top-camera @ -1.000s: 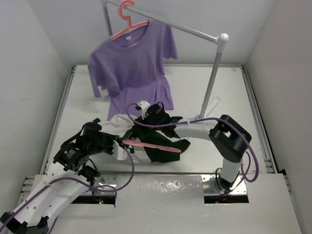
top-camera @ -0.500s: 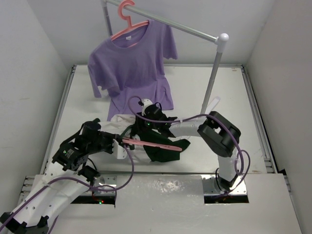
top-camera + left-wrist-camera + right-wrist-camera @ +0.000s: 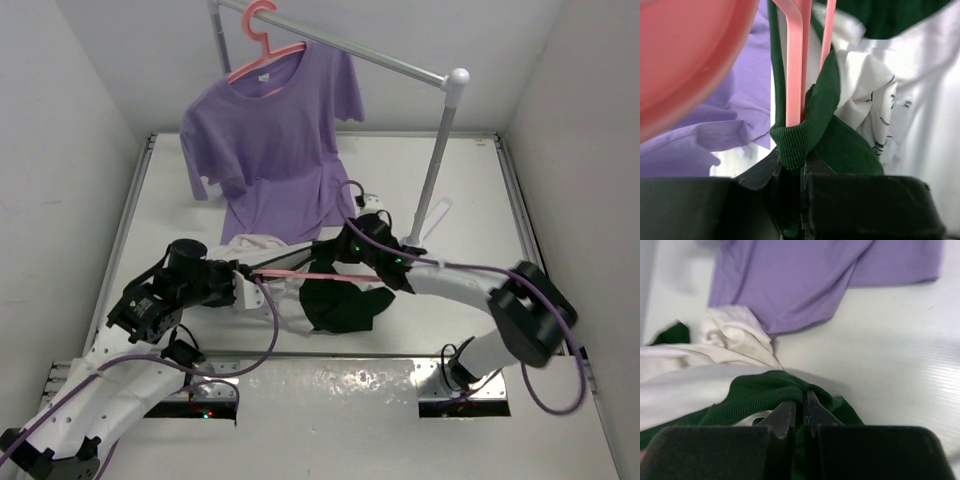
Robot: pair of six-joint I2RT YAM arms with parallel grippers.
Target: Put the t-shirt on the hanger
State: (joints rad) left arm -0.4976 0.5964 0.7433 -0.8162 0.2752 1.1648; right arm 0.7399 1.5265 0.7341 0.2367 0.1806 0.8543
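Grips with the left claw (image 3: 243, 284), jaws nearly together, the near end of the hanger (image 3: 310, 276) along with a fold of dark green collar rib from the t-shirt (image 3: 345, 305). Shows this up close in the left wrist view: hanger (image 3: 795, 75) as thin pink rods running down into the ribbed fold right where the black fingers (image 3: 855, 200) meet, white t-shirt (image 3: 900, 100) cloth with its black line print to the right, purple cloth to the left, a large blurred pink shape in the upper left corner. Carries the pink bar left to right between the two claws; cannot tell how far off the surface (image 3: 470, 200). Leaves the t-shirt bunched around the bar near the middle of the surface: white body heaped at the left behind the bar, dark green fabric sagging in front of it. Meets, at the far edge of the white heap, the hem of the purple t-shirt (image 3: 270, 130), hung on a second pink hanger (image 3: 262, 45) from a rail (image 3: 390, 62) on a white stand (image 3: 437, 160). Pinches with the right claw (image 3: 335, 251), jaws fully together, a raised ridge of dark green t-shirt (image 3: 765, 390) fabric just behind the bar and just in front of the purple hem. Reaches in low from the right, forearm stretched across the surface near the foot of the stand.
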